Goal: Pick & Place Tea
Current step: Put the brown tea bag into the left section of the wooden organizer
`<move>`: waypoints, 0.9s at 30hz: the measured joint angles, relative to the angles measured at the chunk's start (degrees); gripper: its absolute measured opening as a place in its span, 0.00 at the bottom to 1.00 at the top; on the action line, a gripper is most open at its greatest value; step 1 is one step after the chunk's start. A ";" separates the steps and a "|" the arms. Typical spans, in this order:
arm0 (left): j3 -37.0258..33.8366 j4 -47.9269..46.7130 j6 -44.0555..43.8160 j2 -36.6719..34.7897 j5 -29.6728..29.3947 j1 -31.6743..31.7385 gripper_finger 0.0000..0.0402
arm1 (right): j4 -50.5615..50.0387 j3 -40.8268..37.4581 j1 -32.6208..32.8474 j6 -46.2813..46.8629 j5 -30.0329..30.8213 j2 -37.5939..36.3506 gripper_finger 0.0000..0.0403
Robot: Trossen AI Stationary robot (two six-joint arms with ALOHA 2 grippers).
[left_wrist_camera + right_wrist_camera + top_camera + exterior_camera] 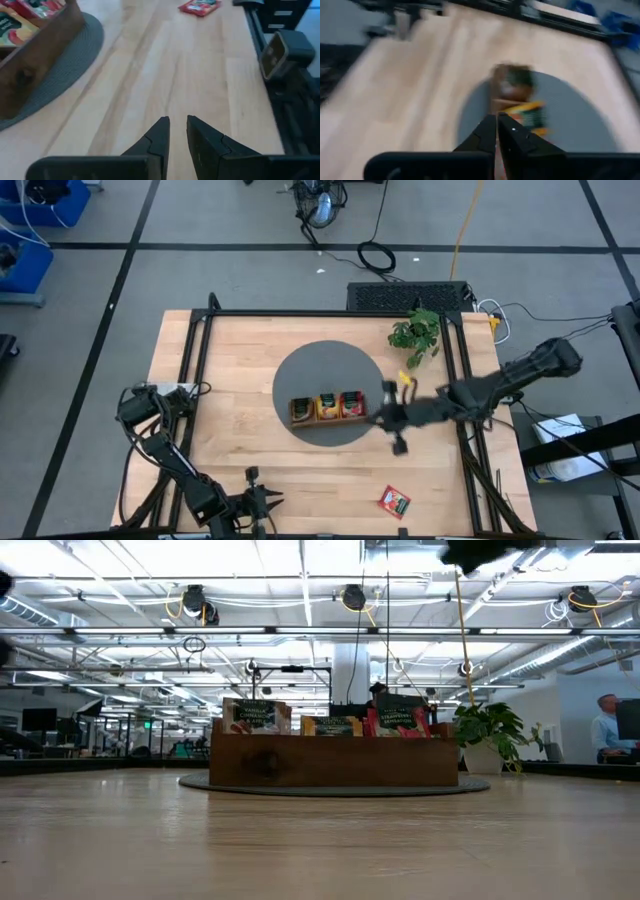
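The wooden tray (327, 408) stands on a round grey mat (300, 375) at the table's middle. Tea sachets stand upright in its three compartments. A single red tea sachet (394, 501) lies flat on the table near the front right, also in the left wrist view (200, 7). My right gripper (378, 418) hangs in the air just right of the tray. Its fingers (490, 131) are shut with nothing visible between them, and that view is blurred. My left gripper (178, 131) waits low at the near edge, a narrow gap between its fingers, holding nothing.
A small potted plant (418, 335) stands at the far right of the table, behind the mat. Black frame rails run along the table's left, far and right sides. Bare wood lies between the mat and the near edge. A person (605, 730) sits in the room beyond.
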 joint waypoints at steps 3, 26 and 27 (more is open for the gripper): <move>0.00 0.04 -0.56 0.00 -1.89 2.29 0.18 | 12.82 -12.62 3.83 1.77 -0.71 -4.85 0.01; 19.70 -47.22 -5.35 -5.65 11.72 28.12 0.18 | 42.29 -40.00 6.91 1.16 -0.61 -13.78 0.00; 19.70 -47.66 -5.58 -5.57 13.75 29.00 0.18 | 42.33 -40.52 6.91 1.41 -0.61 -14.10 0.00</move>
